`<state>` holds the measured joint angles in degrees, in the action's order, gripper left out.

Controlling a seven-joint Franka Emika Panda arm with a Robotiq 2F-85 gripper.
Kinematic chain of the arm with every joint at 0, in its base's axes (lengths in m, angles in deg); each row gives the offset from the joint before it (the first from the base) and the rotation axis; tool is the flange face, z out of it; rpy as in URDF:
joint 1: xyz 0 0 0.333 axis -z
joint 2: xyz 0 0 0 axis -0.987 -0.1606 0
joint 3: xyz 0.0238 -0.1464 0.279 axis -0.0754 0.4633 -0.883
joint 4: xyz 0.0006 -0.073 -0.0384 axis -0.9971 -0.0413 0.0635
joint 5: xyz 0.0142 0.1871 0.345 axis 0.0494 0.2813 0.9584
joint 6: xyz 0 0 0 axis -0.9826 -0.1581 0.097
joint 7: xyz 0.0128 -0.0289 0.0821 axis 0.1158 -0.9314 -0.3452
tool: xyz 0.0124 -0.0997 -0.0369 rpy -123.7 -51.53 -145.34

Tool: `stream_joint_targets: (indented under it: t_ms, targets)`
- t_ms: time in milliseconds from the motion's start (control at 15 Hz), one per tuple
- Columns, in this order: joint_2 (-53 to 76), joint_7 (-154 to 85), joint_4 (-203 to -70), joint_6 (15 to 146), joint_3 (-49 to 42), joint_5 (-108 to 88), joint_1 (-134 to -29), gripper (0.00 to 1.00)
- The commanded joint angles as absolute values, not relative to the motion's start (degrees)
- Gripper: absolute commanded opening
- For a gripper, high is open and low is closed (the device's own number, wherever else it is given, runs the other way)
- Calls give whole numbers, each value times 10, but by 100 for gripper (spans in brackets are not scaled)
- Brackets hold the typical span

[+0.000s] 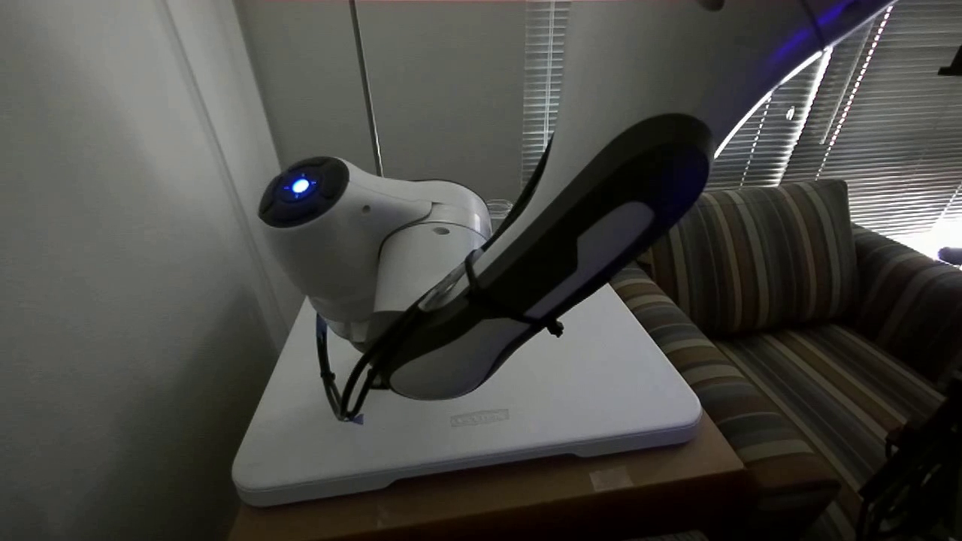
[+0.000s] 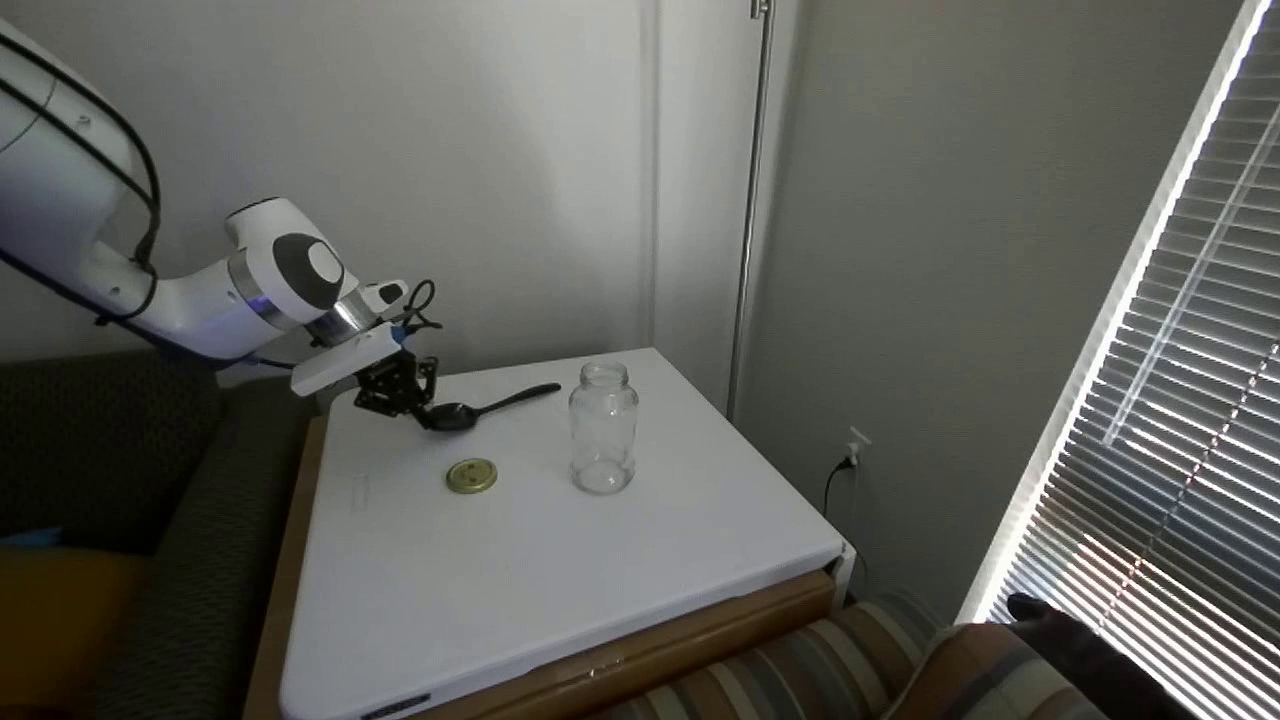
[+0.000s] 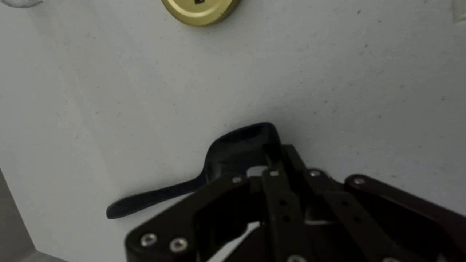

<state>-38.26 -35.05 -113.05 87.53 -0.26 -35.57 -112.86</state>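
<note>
arm: far left in an exterior view, angled down at the white tabletop
gripper: fingers squeezed together with barely any gap, and I'd say they've pinched the bowl rim of the black spoon (dark on dark, so it's a bit murky)
spoon position: lying on the tabletop, bowl right at the fingertips, handle running off right and back
gold lid: flat on the tabletop, nearer the camera than the bowl, not touching it
glass jar: furthest right, upright, mouth open
spoon risk: that rim looks thin and slick, and the handle's weight is all off to one side, so any lift could make it pivot or pop out
jar risk: a twisting handle could clip it, since it reaches out that way
</note>
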Motion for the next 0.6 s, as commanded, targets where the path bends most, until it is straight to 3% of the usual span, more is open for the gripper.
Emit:
stream_joint_targets:
  t_ms: [0, 533]
  targets:
    - [-362, -362, -1150, 876, 2, -365, -1129, 2]
    - [-324, -388, -1160, 874, -3, -360, -1120, 2]
